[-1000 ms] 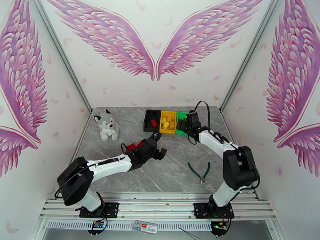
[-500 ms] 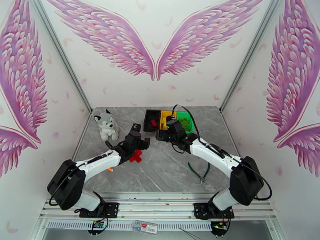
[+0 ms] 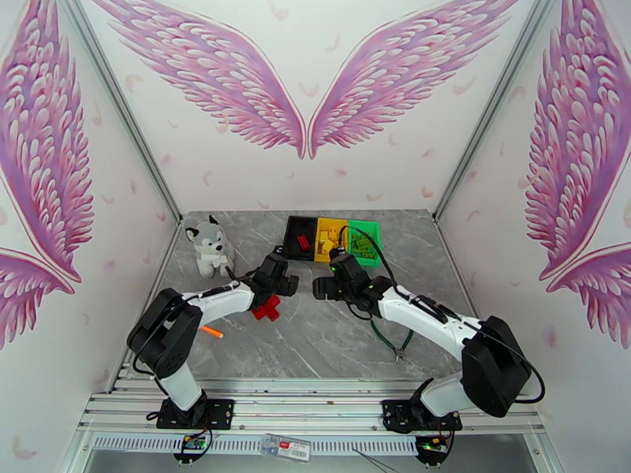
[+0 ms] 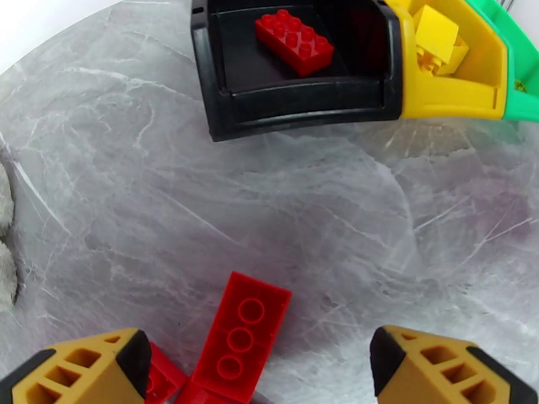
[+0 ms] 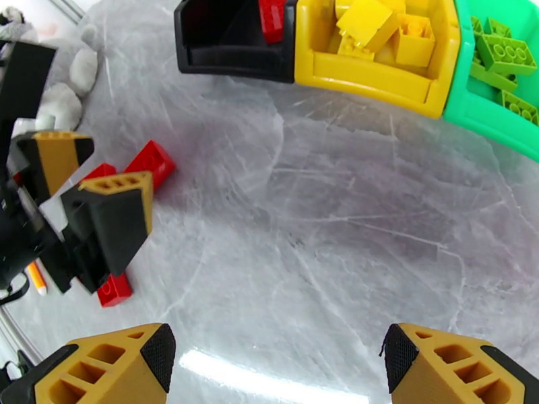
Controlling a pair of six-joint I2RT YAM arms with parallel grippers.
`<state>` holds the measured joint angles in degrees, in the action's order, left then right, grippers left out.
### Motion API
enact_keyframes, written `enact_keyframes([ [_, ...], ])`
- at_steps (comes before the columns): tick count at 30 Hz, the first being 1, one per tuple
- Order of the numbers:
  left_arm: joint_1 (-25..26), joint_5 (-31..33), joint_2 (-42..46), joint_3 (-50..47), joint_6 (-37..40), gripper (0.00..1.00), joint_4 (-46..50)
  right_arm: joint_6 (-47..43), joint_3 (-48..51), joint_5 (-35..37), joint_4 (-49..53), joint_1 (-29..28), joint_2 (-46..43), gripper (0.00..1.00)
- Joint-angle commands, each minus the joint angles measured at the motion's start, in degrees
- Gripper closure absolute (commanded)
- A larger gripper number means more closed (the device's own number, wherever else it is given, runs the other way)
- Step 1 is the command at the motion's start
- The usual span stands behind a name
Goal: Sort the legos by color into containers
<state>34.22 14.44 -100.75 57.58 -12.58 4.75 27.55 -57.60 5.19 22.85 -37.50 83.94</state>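
Where the table ended on the left: a plush husky sat upright, an orange peg lying nearer the front edge.
Loose red legos: clustered on the open marble.
Left gripper: jaws spread, empty, just above that cluster.
Right gripper: jaws wide apart, holding nothing, over bare marble.
Containers: at the far edge; black bin held a red brick, yellow bin yellow bricks, green bin green ones.
Pliers: beside the right arm, partly hidden.
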Motion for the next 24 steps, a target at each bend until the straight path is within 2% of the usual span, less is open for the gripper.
enact_keyframes([
  [1,-0.3,1.7,-4.0,3.8,4.3,0.10,2.8,-0.1,0.5,-1.8,-1.4,0.6,-0.9,0.12],
  [5,-0.3,2.1,-8.3,8.4,6.4,0.15,6.1,0.7,0.8,-4.5,-1.8,2.0,-0.2,0.13],
  [9,-1.6,2.9,-10.2,10.8,6.7,0.15,8.7,0.7,1.1,-4.6,-1.6,3.1,-0.7,0.13],
  [14,-3.9,-2.7,-11.3,12.7,6.7,0.15,10.0,0.6,1.5,-4.0,-1.2,3.6,-1.7,0.13],
  [20,-4.0,-5.5,-12.4,13.9,7.1,0.27,13.1,0.4,2.2,-2.8,-0.9,4.6,-3.3,0.13],
  [24,-4.0,-5.6,-11.7,13.6,7.0,0.31,15.6,0.1,2.2,-1.7,-0.6,4.9,-3.7,0.13],
])
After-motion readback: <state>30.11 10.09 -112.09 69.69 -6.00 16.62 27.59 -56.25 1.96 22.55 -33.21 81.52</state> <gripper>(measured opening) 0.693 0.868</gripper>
